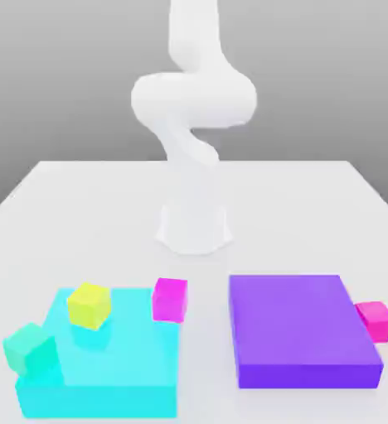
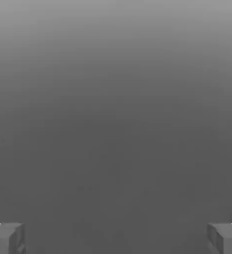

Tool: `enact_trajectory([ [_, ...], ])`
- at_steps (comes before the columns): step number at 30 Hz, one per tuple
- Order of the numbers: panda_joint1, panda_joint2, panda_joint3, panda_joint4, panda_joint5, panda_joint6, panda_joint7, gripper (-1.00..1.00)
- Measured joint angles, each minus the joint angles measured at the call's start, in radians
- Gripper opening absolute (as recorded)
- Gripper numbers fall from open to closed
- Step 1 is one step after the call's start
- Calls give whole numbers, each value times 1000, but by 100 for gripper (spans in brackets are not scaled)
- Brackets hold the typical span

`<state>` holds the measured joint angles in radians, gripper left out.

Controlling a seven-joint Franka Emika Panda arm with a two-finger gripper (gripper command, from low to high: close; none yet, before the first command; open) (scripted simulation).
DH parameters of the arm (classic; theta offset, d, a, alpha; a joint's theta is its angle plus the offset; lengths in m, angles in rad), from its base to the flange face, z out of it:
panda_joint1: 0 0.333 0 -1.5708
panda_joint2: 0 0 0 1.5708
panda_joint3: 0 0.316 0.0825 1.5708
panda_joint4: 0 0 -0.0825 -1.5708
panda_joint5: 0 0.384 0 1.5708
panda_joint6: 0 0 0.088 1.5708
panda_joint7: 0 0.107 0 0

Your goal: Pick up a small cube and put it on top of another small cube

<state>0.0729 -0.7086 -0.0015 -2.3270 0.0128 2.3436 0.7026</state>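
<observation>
My gripper (image 2: 116, 238) is spread wide and holds nothing, while the yellow cube (image 1: 89, 304) sits on the cyan slab (image 1: 139, 373) near its far edge, so a careless descent could knock it off.

Four small cubes: one yellow cube (image 1: 89, 303), one teal cube (image 1: 30, 349), two magenta cubes (image 1: 170, 299) (image 1: 375, 320). Two flat slabs: cyan slab (image 1: 139, 364), purple slab (image 1: 301, 330).

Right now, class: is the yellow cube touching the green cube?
Apart. The exterior view shows bare cyan slab between the yellow cube and the green cube.
</observation>
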Motion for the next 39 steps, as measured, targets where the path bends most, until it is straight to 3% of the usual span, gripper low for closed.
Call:
enact_trajectory([
  [8,229,297,9,-87,35,141,-311,0],
  [16,393,586,83,-173,51,279,-603,0],
  [23,526,841,148,-248,-52,401,-774,0],
  [29,590,1059,94,-228,-147,559,-749,0],
  [30,598,1084,85,-224,-153,579,-744,-100],
  [39,586,1030,101,-235,-137,535,-757,-100],
])
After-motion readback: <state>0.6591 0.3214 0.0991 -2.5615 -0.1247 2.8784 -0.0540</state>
